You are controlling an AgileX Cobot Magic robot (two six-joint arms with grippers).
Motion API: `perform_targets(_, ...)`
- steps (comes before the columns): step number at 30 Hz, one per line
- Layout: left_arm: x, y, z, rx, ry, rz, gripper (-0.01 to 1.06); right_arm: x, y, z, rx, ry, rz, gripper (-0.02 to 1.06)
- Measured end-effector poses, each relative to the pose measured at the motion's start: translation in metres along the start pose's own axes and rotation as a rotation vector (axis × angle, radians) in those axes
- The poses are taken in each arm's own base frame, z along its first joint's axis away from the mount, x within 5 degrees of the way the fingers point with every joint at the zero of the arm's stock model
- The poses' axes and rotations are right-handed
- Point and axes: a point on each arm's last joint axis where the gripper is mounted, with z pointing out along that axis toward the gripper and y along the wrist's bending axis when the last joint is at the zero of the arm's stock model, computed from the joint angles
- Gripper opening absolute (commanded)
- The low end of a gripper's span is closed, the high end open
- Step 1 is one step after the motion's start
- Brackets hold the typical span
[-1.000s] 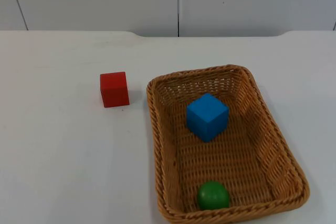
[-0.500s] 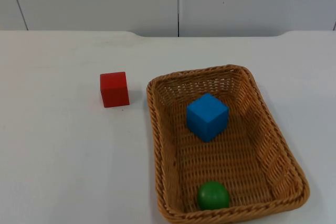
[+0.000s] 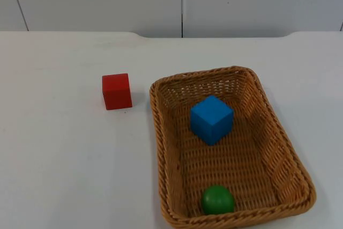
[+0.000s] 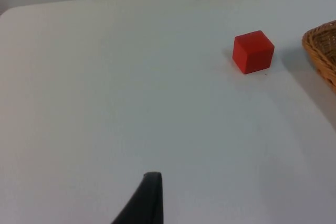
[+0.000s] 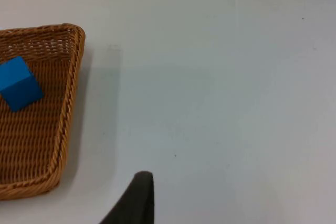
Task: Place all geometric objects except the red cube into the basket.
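Brown wicker makes up the basket (image 3: 161, 148), and inside it sit the blue cube (image 3: 211, 119) and the green ball (image 3: 217, 200) — the cube near the middle, the ball down by the near wall. The red cube (image 3: 117, 91) stands alone on the white table (image 3: 64, 175), just beside the basket's left rim but not touching it. So the job doesn't look done yet, I think, since the red cube is left out. The blocks look hard and light (maybe wood or foam), and a cube should be easy to pinch on two flat sides; the ball would likely roll and slip, so it would need a pinch right across its middle. The left gripper (image 4: 149, 203) waits over bare table, well apart from the red cube. The right gripper (image 5: 137, 200) waits over bare table near the basket's corner. One dark fingertip shows for each — I cannot tell if the claws are spread or pressed together. There is lots of open table on both sides, and the basket's walls are the only edges to bump.
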Motion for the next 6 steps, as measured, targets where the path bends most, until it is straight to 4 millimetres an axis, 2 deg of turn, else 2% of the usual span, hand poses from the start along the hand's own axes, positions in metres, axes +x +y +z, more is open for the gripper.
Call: perform_targets(6,-0.0001,-0.0005,0.0001,-0.091,0.000,-0.046,1.05,0.0000,0.0000,0.0000,0.000,0.000,0.000,1.05)
